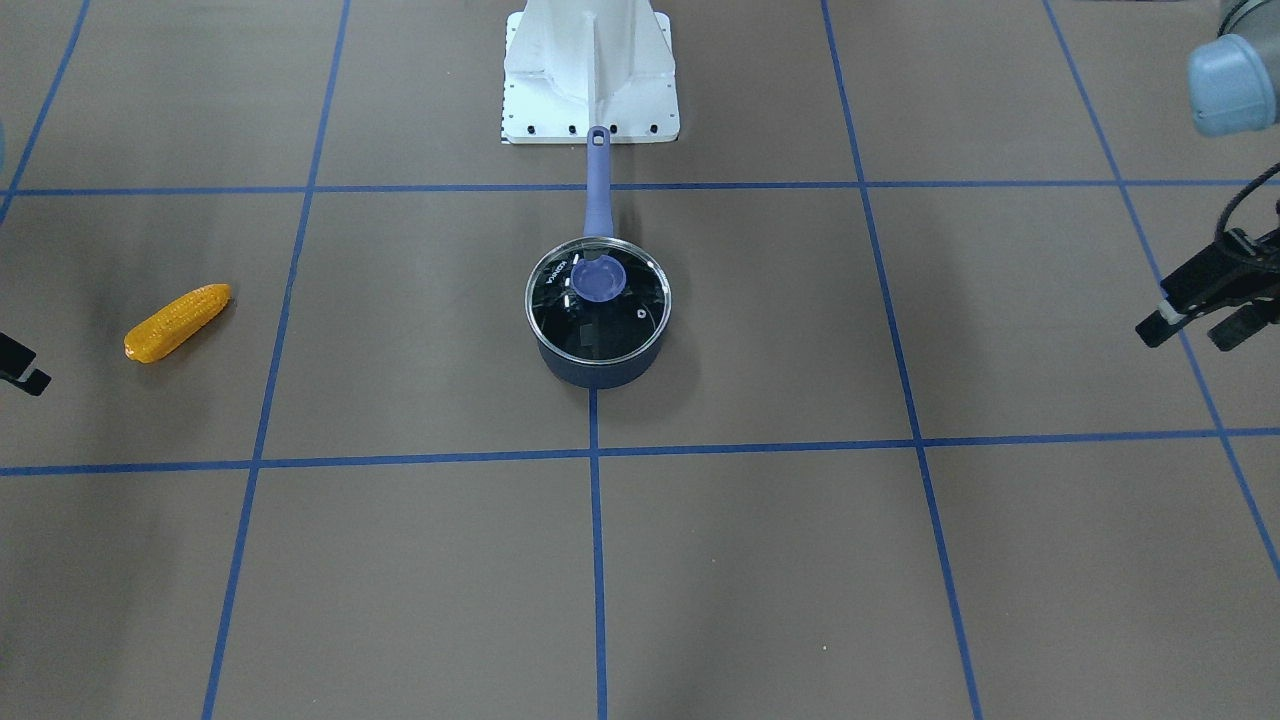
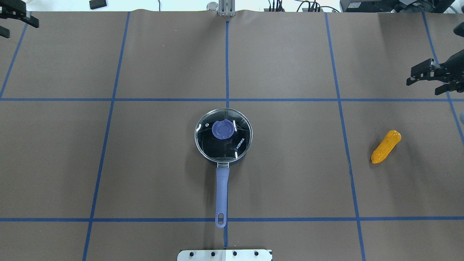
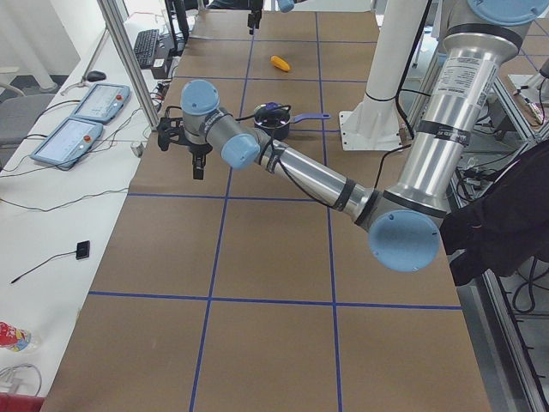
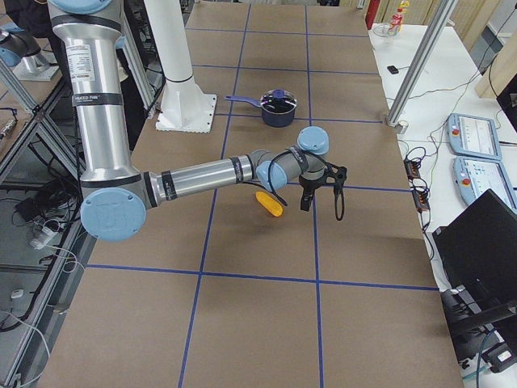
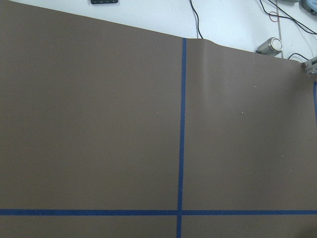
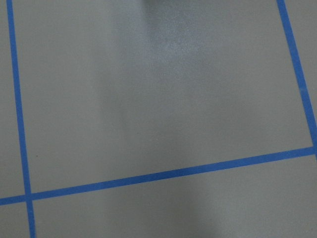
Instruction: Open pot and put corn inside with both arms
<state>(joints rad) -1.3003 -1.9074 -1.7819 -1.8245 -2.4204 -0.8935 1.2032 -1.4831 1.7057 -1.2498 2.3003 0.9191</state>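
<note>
Black fingers (image 1: 1160, 325) of my left gripper (image 1: 1185, 338) stand apart with nothing between them. It hangs above the table (image 2: 290, 54) near the far left corner, close to where the brown paper (image 5: 99, 124) ends. My left wrist camera shows that edge and bare paper crossed by blue tape lines (image 5: 182, 124).

My right gripper (image 2: 422, 87) is out by the table's right side, over a tape line. Its fingers look spread and empty too, though the frame cuts it off, so I say that with some caution.

Nearer my base than that gripper, and apart from it, lies the corn (image 2: 386, 146). It rests flat on the paper at a slant to the tape, inside one taped square and touching no line.

Well apart from both grippers, the pot (image 1: 597, 368) stands upright at the table's middle, on the centre line. The glass lid (image 2: 217, 150) sits on it, blue knob (image 2: 222, 129) up. Its long handle runs along the centre line toward my white base mount (image 1: 590, 70), and its end reaches the cross line. Open paper lies all around the pot on every side.
</note>
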